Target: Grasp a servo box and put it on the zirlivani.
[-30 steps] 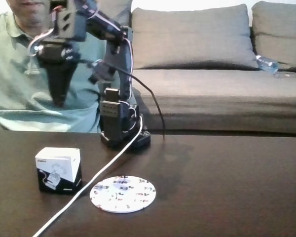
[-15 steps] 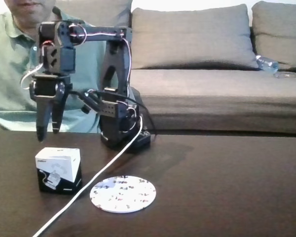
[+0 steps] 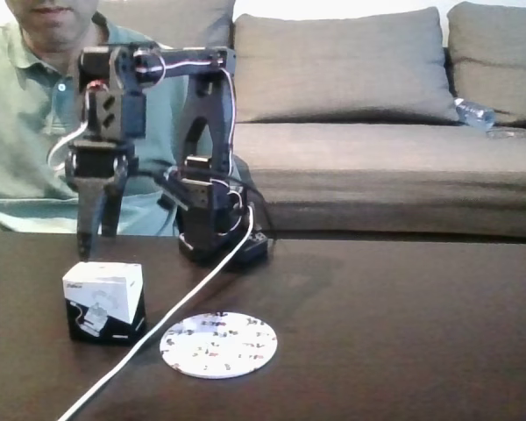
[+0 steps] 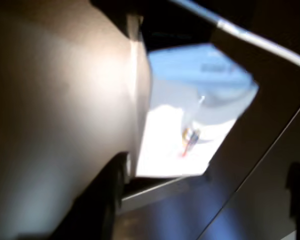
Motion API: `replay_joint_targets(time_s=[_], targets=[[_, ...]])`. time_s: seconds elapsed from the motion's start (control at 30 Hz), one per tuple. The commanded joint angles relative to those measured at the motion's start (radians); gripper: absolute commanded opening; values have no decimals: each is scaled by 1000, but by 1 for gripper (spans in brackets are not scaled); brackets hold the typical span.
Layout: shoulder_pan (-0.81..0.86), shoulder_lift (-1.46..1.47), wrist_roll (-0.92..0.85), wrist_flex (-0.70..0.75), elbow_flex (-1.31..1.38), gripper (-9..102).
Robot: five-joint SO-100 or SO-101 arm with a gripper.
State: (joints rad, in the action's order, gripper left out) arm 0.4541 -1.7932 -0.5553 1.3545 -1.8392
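Note:
The servo box (image 3: 105, 300), white on top and black below, stands on the dark table (image 3: 403, 333) at the front left. The zirlivani (image 3: 218, 343), a flat speckled white disc, lies just right of it, apart from the box. My gripper (image 3: 97, 240) points straight down just above and behind the box, open, with nothing between its fingers. In the blurred wrist view the box's white top (image 4: 180, 125) shows in the gap between the two dark fingers (image 4: 65, 120).
A white cable (image 3: 162, 320) runs from the arm's base (image 3: 215, 241) diagonally across the table, between box and disc. A person in a green shirt (image 3: 26, 114) sits behind the table at left. A grey sofa (image 3: 377, 132) with a bottle (image 3: 473, 112) stands behind.
The gripper has come down from high above the table to just over the box, and its fingers have spread apart. Box and disc have not moved.

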Motion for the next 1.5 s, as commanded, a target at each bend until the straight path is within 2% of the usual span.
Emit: replay_joint_targets(time_s=[0.0, 0.4, 0.7, 0.9, 1.03, 1.17, 1.33, 1.47], targets=[[-25, -12, 6, -43, -28, 38], [-38, -12, 40, -213, -170, 38], [-5, -12, 83, -426, -350, 37], [-3, -21, 135, -486, -382, 17], [-8, -31, 138, -476, -360, 14], [-3, -31, 138, -397, -279, 14], [-18, -69, 193, -92, -31, 14], [-72, -212, 219, 133, 198, 14]])
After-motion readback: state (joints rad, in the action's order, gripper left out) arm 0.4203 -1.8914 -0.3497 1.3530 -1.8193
